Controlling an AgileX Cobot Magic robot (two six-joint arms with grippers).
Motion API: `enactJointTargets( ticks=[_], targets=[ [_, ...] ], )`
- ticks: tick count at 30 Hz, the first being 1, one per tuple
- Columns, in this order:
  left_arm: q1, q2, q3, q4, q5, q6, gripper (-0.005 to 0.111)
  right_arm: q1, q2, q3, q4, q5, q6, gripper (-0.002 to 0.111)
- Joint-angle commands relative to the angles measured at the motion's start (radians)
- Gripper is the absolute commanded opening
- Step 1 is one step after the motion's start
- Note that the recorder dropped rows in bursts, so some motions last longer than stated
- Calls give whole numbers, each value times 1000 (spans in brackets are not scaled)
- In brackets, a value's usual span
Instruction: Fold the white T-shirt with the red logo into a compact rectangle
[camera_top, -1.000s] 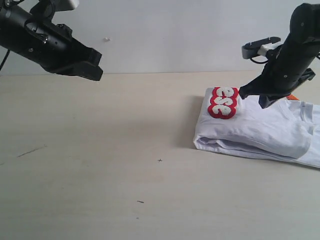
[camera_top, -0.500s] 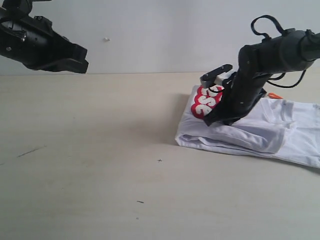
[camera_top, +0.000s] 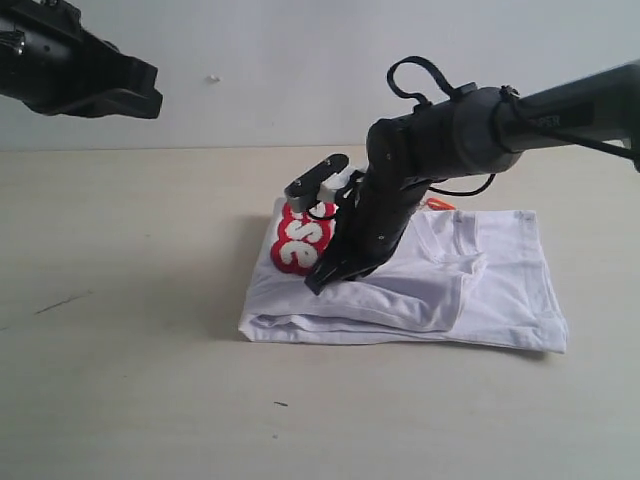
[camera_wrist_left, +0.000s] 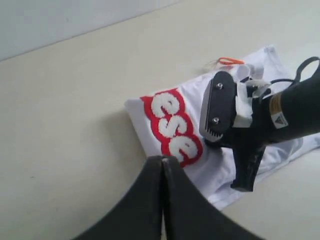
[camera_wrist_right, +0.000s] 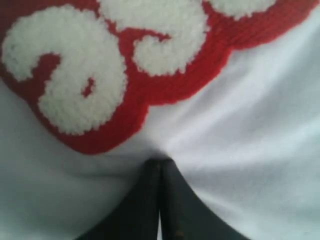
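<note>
The white T-shirt (camera_top: 490, 295) lies folded on the table, right of the middle, with the red logo (camera_top: 298, 243) showing "ese" at its left end. An orange neck tag (camera_top: 438, 204) peeks out behind the arm. My right gripper (camera_top: 320, 280) is shut, its tips pressed down into the fabric just beside the logo (camera_wrist_right: 115, 65); in the right wrist view the closed tips (camera_wrist_right: 160, 161) dent the white cloth (camera_wrist_right: 250, 130). High at the far left my left gripper (camera_top: 145, 92) hangs shut, clear of the shirt, its closed tips (camera_wrist_left: 162, 159) over bare table.
The beige table (camera_top: 140, 320) stretches bare to the left and front of the shirt, with a few small dark marks (camera_top: 281, 404). A pale wall (camera_top: 280, 60) rises behind the table's far edge.
The right gripper has swept left with its tips on the shirt, and the whole folded shirt has slid left with it. The left arm has drawn back up and to the left.
</note>
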Motion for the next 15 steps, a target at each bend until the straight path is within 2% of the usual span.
enactJointTargets(
  ticks=[1,4,6,11,15],
  targets=[
    [3,-90,36,15,-25,-13,0,14,-30,17,30,19,83,0],
    [3,-150,87,15,-103,-13,0,8,-98,17,-38,29,177,0],
    [3,-184,114,16,-134,-13,0,0,-157,19,-94,37,239,4],
    [3,-226,126,14,-144,-13,0,-78,-310,19,-144,98,355,28],
    [3,-227,126,11,-144,-13,0,-187,-359,19,-133,217,383,48]
  ],
)
